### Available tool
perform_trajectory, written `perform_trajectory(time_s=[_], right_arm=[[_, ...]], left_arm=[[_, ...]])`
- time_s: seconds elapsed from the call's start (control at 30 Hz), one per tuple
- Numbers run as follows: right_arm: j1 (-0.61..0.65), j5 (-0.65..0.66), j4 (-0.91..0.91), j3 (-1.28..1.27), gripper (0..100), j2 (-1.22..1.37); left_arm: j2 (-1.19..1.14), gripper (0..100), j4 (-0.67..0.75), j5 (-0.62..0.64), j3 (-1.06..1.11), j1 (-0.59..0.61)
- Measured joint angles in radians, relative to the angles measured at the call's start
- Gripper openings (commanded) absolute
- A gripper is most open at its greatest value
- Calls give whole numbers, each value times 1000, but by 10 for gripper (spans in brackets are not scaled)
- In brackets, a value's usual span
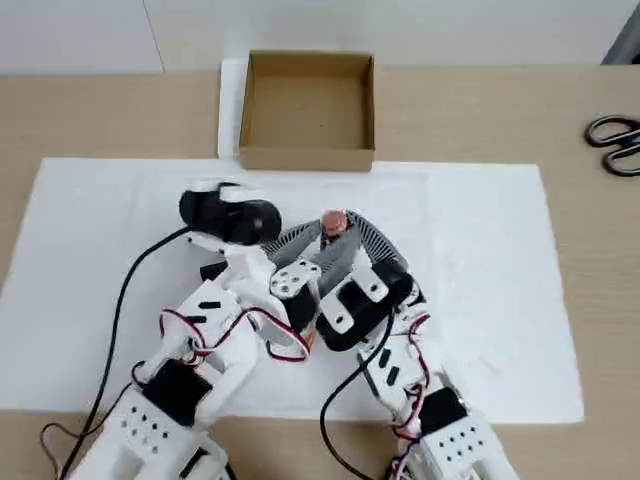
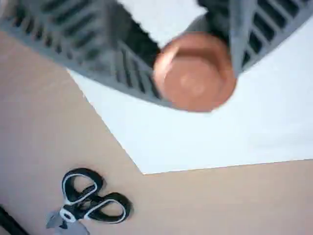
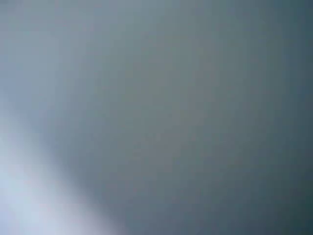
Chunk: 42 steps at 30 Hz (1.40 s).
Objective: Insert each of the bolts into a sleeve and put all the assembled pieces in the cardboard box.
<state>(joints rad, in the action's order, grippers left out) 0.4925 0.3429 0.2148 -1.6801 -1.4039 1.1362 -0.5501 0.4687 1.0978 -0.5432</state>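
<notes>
The open brown cardboard box (image 1: 305,158) showed its bare floor, the left tool (image 2: 195,68) squeezed a round copper-coloured piece (image 2: 194,73), and the right tool (image 1: 350,226) I could not tell about.

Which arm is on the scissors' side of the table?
The right arm: its base stands toward the scissors, while the left arm stands beyond it, farther from them.

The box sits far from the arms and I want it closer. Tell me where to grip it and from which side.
Grip the cardboard box by its near wall, coming straight down from above, one finger inside, one outside. It stands upright with the top open and thin walls, and the whole box looks too wide for the jaws. That wall is likely the easiest reach too.
</notes>
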Motion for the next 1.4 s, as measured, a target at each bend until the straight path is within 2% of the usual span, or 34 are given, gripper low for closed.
perform_trajectory(time_s=[0.17, 0.3, 0.4, 0.53, 0.63, 0.77, 0.93, 1.13, 1.27, 1.4], right_arm=[[3, -3, -86, 0, 4, -3], [3, -2, -189, 5, 3, -9], [-15, -2, -298, 40, 3, -5], [-66, -2, -433, 209, 3, 48], [-109, -2, -482, 345, 3, 180], [-146, -2, -496, 583, 3, 463], [-146, -2, -499, 988, 3, 973], [-147, -6, -500, 1593, 3, 1629], [-147, -21, -516, 2018, 5, 2028], [-147, -23, -609, 2412, 5, 2375]], left_arm=[[-2, 267, -77, -107, -69, 5], [-2, 261, -81, -221, -175, 71], [6, 189, -81, -316, -229, 155], [66, 10, -81, -402, -176, 253], [176, 17, -81, -416, -66, 298], [368, 6, -81, -411, 72, 396], [641, 6, -81, -414, 186, 571], [669, 6, -81, -411, 213, 713], [669, 6, -81, -413, 215, 756], [669, 6, -81, -413, 215, 783]])
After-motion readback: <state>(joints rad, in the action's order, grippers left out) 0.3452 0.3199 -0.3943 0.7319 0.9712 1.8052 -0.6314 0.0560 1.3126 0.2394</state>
